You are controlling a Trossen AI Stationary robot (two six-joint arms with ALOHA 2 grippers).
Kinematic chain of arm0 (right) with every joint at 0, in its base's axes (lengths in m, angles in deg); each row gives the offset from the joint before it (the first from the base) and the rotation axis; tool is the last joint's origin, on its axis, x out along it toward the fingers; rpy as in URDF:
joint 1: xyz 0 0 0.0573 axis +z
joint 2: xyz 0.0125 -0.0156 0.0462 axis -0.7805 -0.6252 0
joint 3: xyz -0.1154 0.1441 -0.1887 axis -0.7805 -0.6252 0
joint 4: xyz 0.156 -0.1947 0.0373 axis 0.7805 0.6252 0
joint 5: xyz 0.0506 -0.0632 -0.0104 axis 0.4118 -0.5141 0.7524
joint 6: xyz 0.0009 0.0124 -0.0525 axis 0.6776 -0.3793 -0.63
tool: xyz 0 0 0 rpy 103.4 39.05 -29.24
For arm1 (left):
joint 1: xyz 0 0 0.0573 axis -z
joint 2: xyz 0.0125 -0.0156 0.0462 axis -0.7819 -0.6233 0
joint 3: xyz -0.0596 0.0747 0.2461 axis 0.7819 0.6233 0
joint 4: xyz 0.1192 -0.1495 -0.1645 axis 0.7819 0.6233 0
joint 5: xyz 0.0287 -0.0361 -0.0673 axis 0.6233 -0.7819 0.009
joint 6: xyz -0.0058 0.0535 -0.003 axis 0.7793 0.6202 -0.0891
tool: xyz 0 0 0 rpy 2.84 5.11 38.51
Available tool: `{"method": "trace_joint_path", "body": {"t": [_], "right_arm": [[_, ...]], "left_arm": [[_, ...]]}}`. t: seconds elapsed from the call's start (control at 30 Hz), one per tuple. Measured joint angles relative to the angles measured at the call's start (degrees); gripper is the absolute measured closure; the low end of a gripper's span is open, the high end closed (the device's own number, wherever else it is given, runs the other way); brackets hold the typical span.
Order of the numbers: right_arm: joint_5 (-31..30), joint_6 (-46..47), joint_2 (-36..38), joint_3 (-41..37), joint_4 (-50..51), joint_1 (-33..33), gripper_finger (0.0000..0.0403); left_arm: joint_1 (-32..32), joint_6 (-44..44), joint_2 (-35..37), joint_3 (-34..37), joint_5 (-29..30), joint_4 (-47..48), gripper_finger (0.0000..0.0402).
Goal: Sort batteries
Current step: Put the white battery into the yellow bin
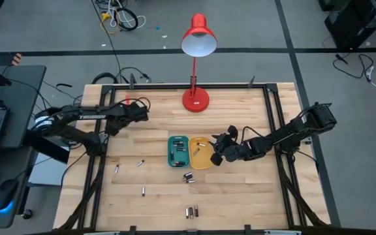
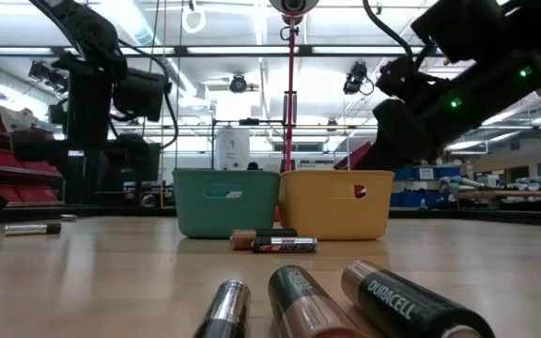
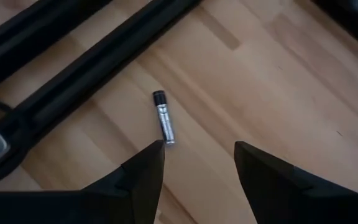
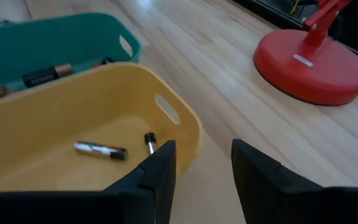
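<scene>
Nearest the low camera, three batteries lie side by side on the wooden desk, one marked Duracell, and just beyond them more rest together in front of two trays. The yellow tray stands touching a green tray on its left-arm side, both near the middle of the desk, with a red lamp standing behind them toward the far edge. Inside the yellow tray lie two slim batteries, close to each other on its floor; the green tray holds several larger ones. The right gripper hangs at the yellow tray's rim on the side away from the green tray, its fingers parted and holding nothing, the tray's corner showing between them. More batteries lie scattered on the desk on the green tray's far side from the yellow one, singly and well apart. The left gripper is in motion well away from the yellow tray, near the desk's rear left corner, fingers released and empty, with one small battery lying on the wood just past its fingertips beside the black frame rail.
</scene>
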Motion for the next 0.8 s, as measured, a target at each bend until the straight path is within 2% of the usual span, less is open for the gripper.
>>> {"method": "trace_joint_path", "body": {"t": [0.17, 0.57, 0.8], "right_arm": [[0.03, 0.22, 0.0, -1.89, -1.63, -0.53, 0.0265], [0.55, 0.13, 0.0, -2.17, -2.76, -1.22, 0.0268], [0.81, -0.15, 0.0, -2.17, -2.76, -1.22, 0.027]], "left_arm": [[-1.37, -3.25, -5.53, 0.0, -0.4, -0.23, 0.019], [-4.37, -1.67, -16.49, -0.04, -2.57, -2.3, 0.019], [-5.28, -0.02, -19.16, -0.07, 0.14, -4.5, 0.019]]}}
